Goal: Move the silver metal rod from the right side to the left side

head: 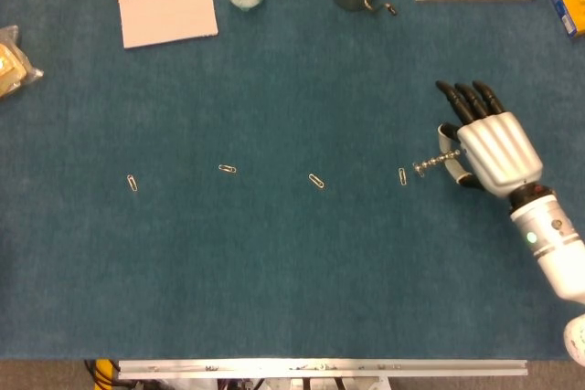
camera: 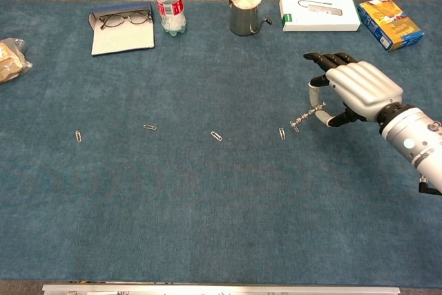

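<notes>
Rod (head: 432,164) pinched in the right hand (head: 489,148) above the blue worktop (head: 292,271).
The hand holds one end between thumb and a finger, other fingers stretched out; the rod's free end points left, close to the rightmost of four paper clips (head: 402,175) lying in a row.

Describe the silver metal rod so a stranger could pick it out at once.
Start at the right hand over the right part of the blue table. Pinched in its fingers is the silver metal rod, pointing left toward the row of paper clips. Unlike those flat bent wires, it is straight, knobbly and held up off the cloth.
</notes>
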### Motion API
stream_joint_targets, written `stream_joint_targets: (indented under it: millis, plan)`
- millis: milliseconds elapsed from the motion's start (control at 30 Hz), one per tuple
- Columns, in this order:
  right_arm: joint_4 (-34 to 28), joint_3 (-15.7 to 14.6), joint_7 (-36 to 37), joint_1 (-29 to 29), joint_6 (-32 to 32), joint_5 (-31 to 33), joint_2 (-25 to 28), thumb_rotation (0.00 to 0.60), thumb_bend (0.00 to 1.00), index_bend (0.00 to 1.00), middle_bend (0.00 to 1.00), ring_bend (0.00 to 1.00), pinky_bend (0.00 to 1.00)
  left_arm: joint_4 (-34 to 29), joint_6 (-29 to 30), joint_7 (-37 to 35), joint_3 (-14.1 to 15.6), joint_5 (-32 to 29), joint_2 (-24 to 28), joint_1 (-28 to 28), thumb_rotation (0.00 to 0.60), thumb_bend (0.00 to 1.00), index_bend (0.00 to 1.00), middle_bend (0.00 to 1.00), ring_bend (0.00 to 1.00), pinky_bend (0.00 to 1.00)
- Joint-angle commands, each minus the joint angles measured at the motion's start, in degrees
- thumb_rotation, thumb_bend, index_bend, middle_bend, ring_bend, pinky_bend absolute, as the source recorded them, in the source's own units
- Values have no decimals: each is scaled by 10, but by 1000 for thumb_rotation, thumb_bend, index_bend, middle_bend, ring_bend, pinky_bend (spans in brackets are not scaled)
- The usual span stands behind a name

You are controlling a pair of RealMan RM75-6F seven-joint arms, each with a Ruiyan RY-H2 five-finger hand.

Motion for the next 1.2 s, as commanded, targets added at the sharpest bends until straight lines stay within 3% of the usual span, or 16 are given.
stream_joint_targets:
  millis: [33,667,1200]
  plan:
    - [10,1,1,6,-7,6,-9,600,348,606,19,0,0,4,-1,-5,0,0,-1,0,600,410,403,258,123,150]
    - [22,6,10,28,-12,10,-29,600,348,606,19,0,0,16,-5,-16,-1,0,-4,3,600,410,404,258,124,154]
    - [-34,84,-22,104,-23,24,-31,600,348,606,19,0,0,14,-5,-16,0,3,1,3,600,410,404,258,124,156]
